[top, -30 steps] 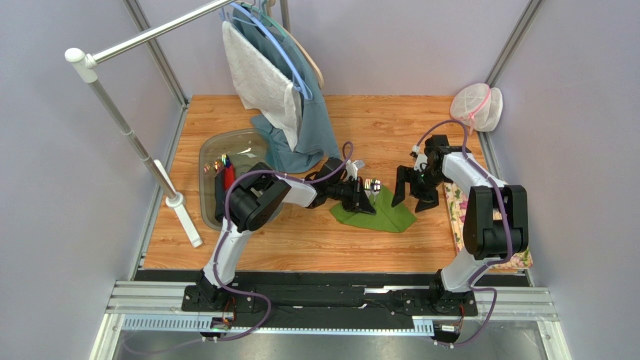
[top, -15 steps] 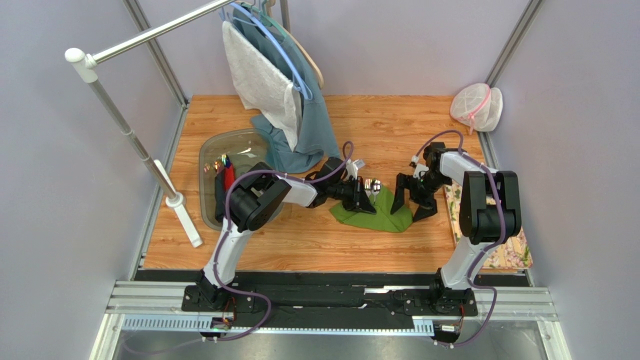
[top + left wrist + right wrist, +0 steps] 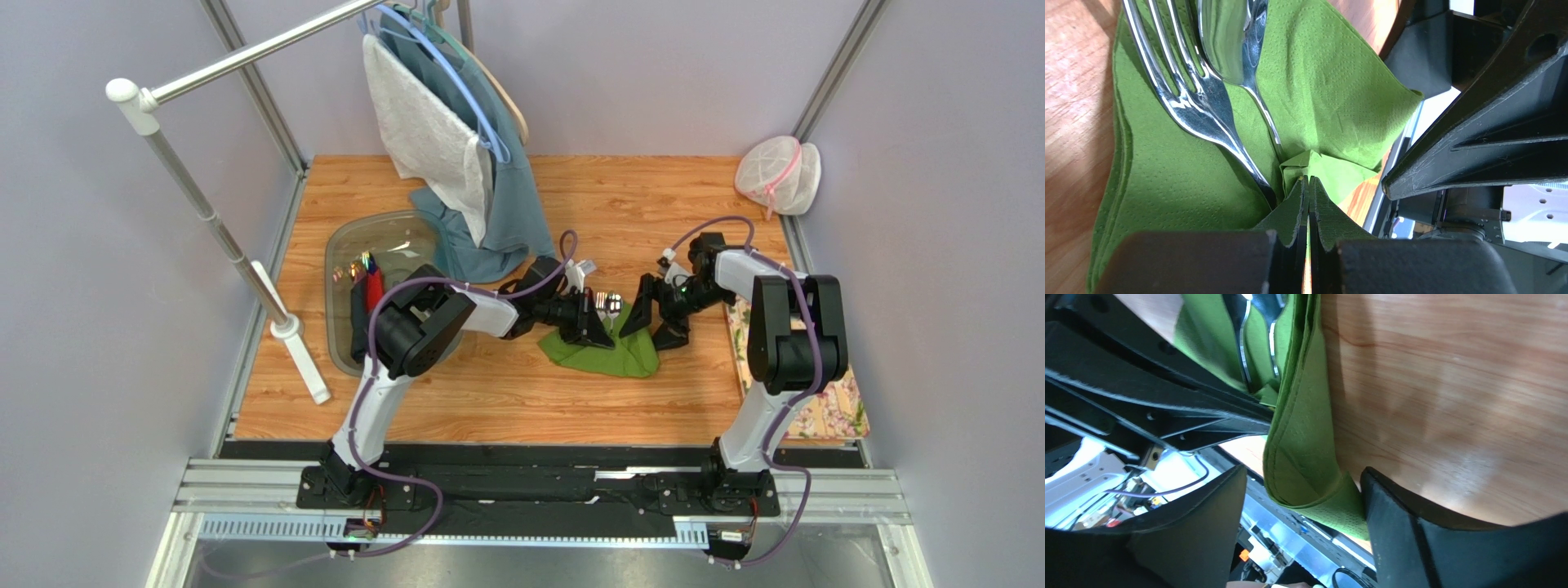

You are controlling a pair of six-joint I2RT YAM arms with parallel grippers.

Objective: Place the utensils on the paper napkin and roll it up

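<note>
on the wooden tabletop (image 3: pixel 491 392), near its middle, the left tool (image 3: pixel 1309 184) is clenched on a pinched-up fold of the green paper napkin (image 3: pixel 604 355). a fork (image 3: pixel 1186 104) and a spoon (image 3: pixel 1229 43) are laid side by side on the napkin. at its right edge, the right tool (image 3: pixel 1301 474) is held released, with a doubled-over flap of the napkin seen between its parted jaws.

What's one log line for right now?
left hand: shut on napkin | right hand: open, straddling napkin edge | fork, spoon: on napkin
</note>
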